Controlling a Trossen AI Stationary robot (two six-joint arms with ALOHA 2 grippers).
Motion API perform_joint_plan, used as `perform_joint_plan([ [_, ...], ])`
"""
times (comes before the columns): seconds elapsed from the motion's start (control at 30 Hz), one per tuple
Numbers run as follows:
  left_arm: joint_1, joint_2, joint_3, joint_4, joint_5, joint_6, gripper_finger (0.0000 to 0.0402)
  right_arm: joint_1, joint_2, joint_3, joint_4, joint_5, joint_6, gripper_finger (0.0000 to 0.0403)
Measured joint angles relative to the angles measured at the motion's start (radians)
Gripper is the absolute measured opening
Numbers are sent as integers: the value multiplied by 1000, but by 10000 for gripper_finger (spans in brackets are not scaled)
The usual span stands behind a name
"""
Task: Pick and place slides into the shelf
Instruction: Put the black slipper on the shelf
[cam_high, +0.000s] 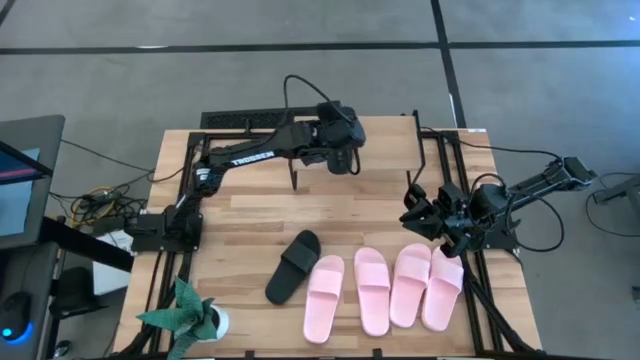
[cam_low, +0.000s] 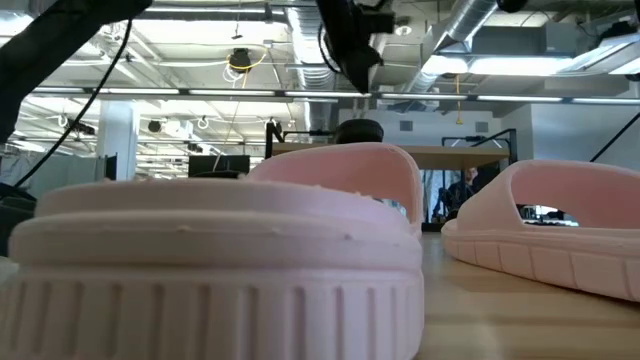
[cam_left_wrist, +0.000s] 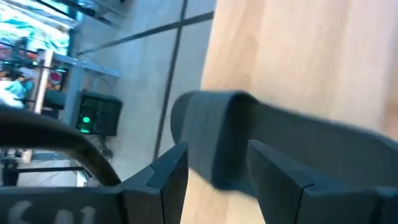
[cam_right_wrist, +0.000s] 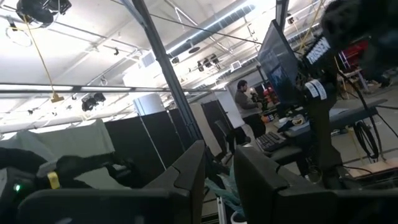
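Over the far end of the table (cam_high: 250, 215) we see the left gripper (cam_high: 345, 162) above the shelf (cam_low: 470, 152), its fingers (cam_left_wrist: 165, 180) narrowly parted over a black slide (cam_left_wrist: 280, 143). Near the front edge we note the other black slide (cam_high: 293, 265) beside four pink slides (cam_high: 385, 288) in a row. At the table's right edge the right gripper (cam_high: 415, 215) hovers, fingers (cam_right_wrist: 189, 171) slightly apart and holding nothing.

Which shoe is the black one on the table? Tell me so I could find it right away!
Look at the big wooden table from above and find the row of four pink slides along its near edge. Just left of that row lies the black slide. It is the only dark one there, and it lies slanted while the pink ones sit roughly side by side.
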Motion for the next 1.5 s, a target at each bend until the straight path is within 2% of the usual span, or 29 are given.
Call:
perform_joint_plan([
  [0.17,-43,-113,0,-208,89,-82,153,0,0,0,-20,2,31,76],
  [0.37,-86,-273,0,-474,325,-205,153,0,37,-1,-130,125,110,76],
  [0.47,-97,-350,1,-574,452,-269,153,0,108,1,-125,147,155,76],
  [0.6,-115,-455,-10,-560,566,-322,153,2,247,63,-134,170,157,76],
  [0.7,-138,-544,-21,-563,563,-320,153,2,376,159,-209,177,116,75],
  [1.0,-169,-751,-47,-563,506,-323,153,-4,792,587,-562,185,8,75],
  [1.13,-169,-817,-47,-562,484,-314,153,-14,939,741,-614,185,6,75],
  [1.33,-169,-895,-47,-563,465,-306,153,-13,1097,902,-679,184,-22,75],
  [1.5,-169,-935,-47,-563,430,-388,153,-13,1161,942,-723,170,-94,75],
])
